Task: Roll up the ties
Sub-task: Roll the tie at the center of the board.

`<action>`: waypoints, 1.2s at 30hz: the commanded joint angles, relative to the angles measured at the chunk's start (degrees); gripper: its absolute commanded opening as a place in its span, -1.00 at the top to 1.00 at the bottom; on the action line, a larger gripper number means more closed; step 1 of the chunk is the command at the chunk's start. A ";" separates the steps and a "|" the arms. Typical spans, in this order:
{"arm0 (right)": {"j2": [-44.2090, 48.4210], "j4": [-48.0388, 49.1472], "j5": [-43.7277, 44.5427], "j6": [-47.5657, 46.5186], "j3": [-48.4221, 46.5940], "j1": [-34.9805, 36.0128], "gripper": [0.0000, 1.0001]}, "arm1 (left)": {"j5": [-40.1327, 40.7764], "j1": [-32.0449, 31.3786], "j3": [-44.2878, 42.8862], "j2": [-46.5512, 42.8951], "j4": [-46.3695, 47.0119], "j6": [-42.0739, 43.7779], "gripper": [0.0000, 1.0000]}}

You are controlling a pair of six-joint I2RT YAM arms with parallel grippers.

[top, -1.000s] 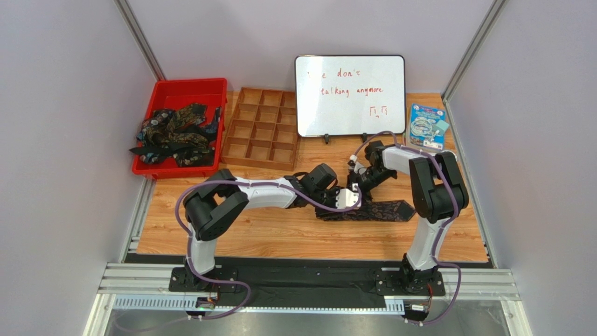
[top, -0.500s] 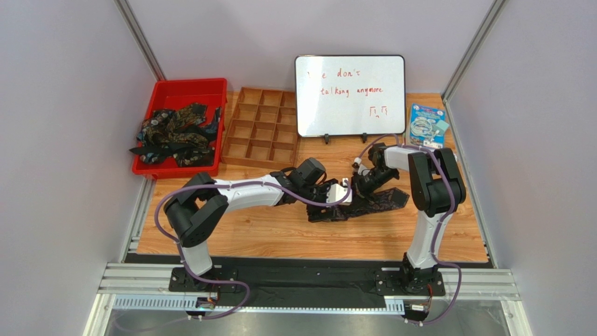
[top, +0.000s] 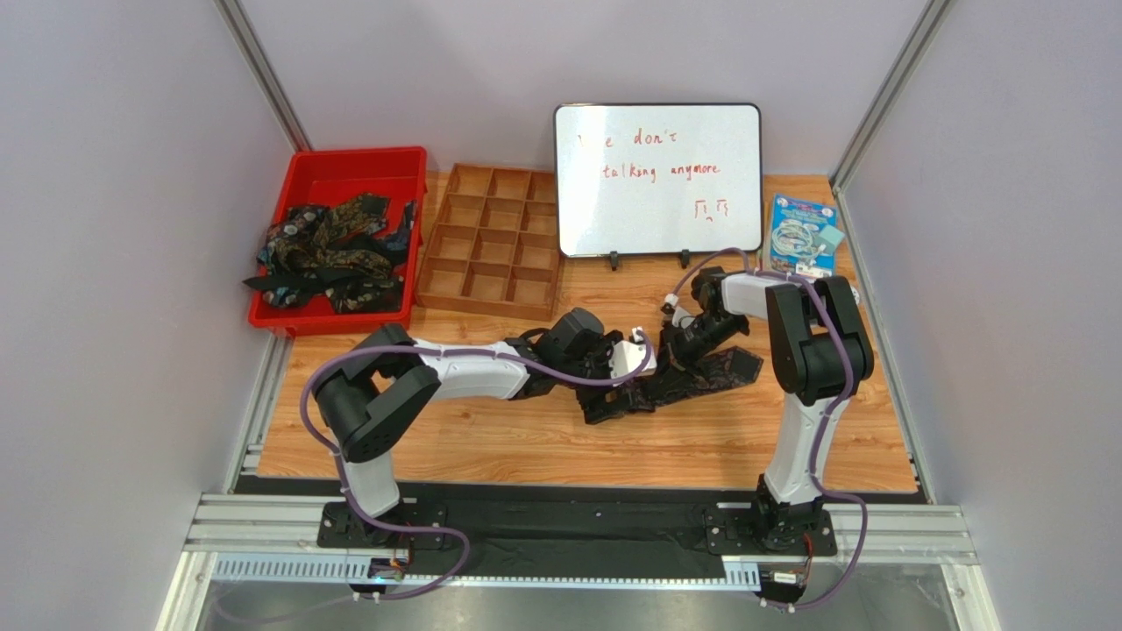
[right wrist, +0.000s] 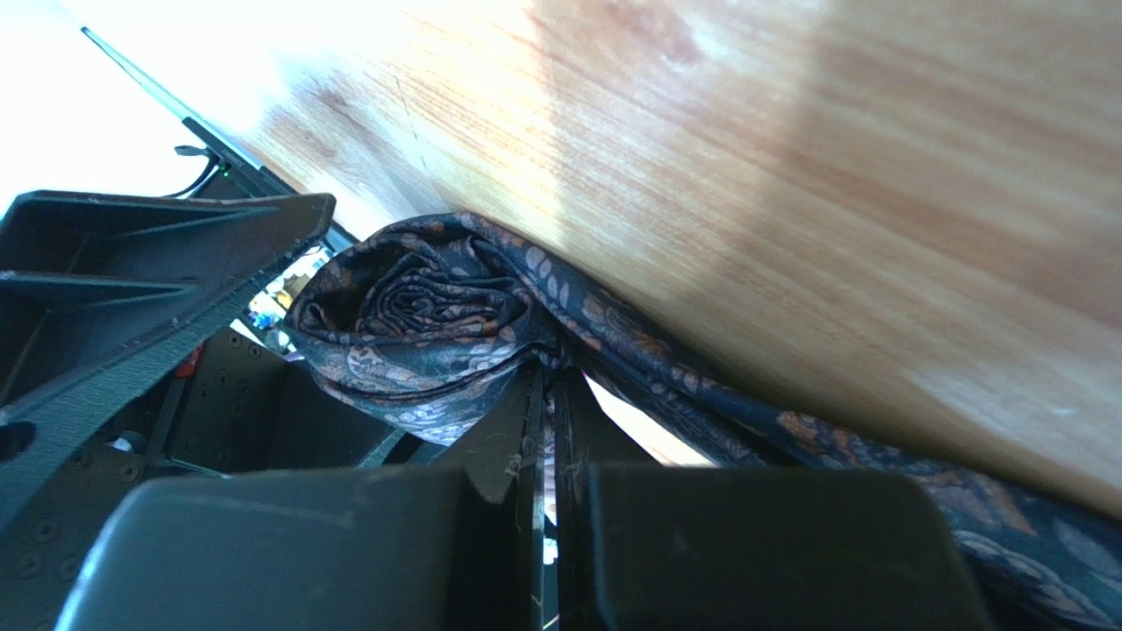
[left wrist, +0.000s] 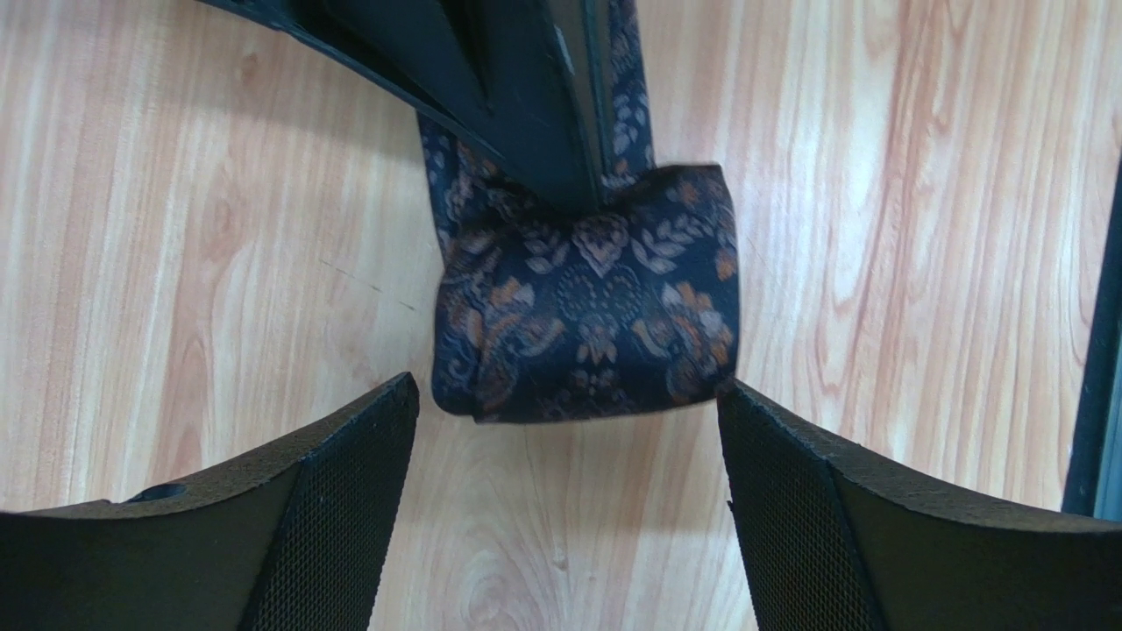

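One tie [top: 718, 373] lies on the table [top: 527, 441] in front of the whiteboard, between the two arms. Its rolled end [left wrist: 586, 309] sits as a plump bundle, with the flat tail running off toward the right arm. The left end effector [left wrist: 566, 392] stands wide apart, a textured pad [left wrist: 343, 487] on each side of the bundle and neither touching it. The right end effector [right wrist: 547, 381] is closed tight, its tips at the side of the roll, where the tail leaves it. Whether a fold is caught between them I can't quite tell.

The fabric looks light, soft and silky, so I'd expect the coil to spring loose or slide if nothing pins it. It has no stiffness of its own and should squash rather than resist. The best hold seems to be across the bundle's two flat ends, squeezing gently so the layers don't telescope. The other ties [top: 329, 250] lie heaped in the red bin [top: 349, 161] at the far left.
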State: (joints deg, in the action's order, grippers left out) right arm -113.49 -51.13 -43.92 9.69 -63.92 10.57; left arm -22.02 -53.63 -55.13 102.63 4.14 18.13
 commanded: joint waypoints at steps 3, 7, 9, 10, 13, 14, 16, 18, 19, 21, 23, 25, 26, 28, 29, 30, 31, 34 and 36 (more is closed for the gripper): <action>-3.67 7.19 9.74 -1.17 0.03 -0.02 1.00 | 1.19 0.01 -1.73 2.48 8.16 -4.86 -0.78; -4.45 7.28 9.65 -0.73 0.11 -0.02 1.00 | -2.22 0.10 -2.17 4.24 10.09 -3.54 -0.72; -4.54 7.45 9.64 -0.47 0.02 0.07 1.00 | -3.46 0.01 -2.35 4.68 10.53 -3.45 -0.65; -4.54 7.54 9.64 -0.29 0.02 -0.02 1.00 | -3.82 -0.07 -2.61 4.95 10.80 -3.63 -0.64; -4.37 7.80 9.65 0.32 0.29 0.07 1.00 | -3.47 -0.25 -3.49 5.56 10.80 -4.59 -0.61; -4.37 7.89 9.64 0.59 0.46 0.07 1.00 | -3.12 -0.25 -3.75 5.74 10.80 -5.64 -0.61; -4.46 7.98 9.56 1.03 0.81 0.07 1.00 | -2.59 -0.25 -4.71 6.53 10.63 -6.35 -0.58; -4.28 8.42 9.56 1.55 1.08 0.07 1.00 | -1.98 -0.25 -6.12 7.14 10.27 -8.27 -0.52; -4.02 8.51 9.47 1.73 1.34 0.07 1.00 | -1.10 -0.25 -6.65 8.02 9.23 -8.63 -0.48; -3.67 8.77 8.95 2.26 1.60 0.07 1.00 | -0.13 -0.34 -7.88 8.72 8.17 -8.73 -0.27; -3.23 8.60 7.81 2.43 1.96 0.15 1.00 | 1.80 -0.34 -8.41 9.52 5.89 -8.55 0.02; -2.26 8.16 6.75 2.26 1.96 0.15 1.00 | 2.85 -0.34 -7.71 9.26 4.39 -6.71 0.20; -1.91 6.68 6.13 1.91 1.44 0.07 1.00 | 2.77 -0.25 -7.36 8.99 3.86 -6.01 0.34; -0.08 4.65 4.38 0.25 0.73 -0.02 0.97 | 3.12 -0.34 -5.78 7.86 2.46 -4.43 0.45; 0.81 2.55 3.50 -0.28 -0.23 -0.37 0.94 | 3.12 -0.25 -5.25 7.41 2.01 -4.25 0.54; 1.60 1.66 2.88 -0.90 -0.76 -0.72 0.89 | 3.04 -0.16 -4.46 7.15 1.58 -3.90 0.59; 3.26 0.78 2.18 -1.86 -1.46 -1.07 0.76 | 2.95 -0.16 -4.11 6.62 0.61 -3.63 0.63; 4.59 -2.82 0.42 -3.36 -4.80 -2.48 0.67 | 2.60 -0.16 -2.70 5.57 0.16 -3.28 0.67; 5.04 -3.27 0.76 -3.28 -6.03 -3.10 0.67 | 2.51 -0.25 -2.35 5.39 -0.10 -3.10 0.70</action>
State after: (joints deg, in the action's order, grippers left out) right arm -112.36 -51.92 -43.77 8.60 -65.76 8.84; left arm -20.82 -53.95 -59.66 109.43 8.99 12.99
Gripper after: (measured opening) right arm 0.164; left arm 0.414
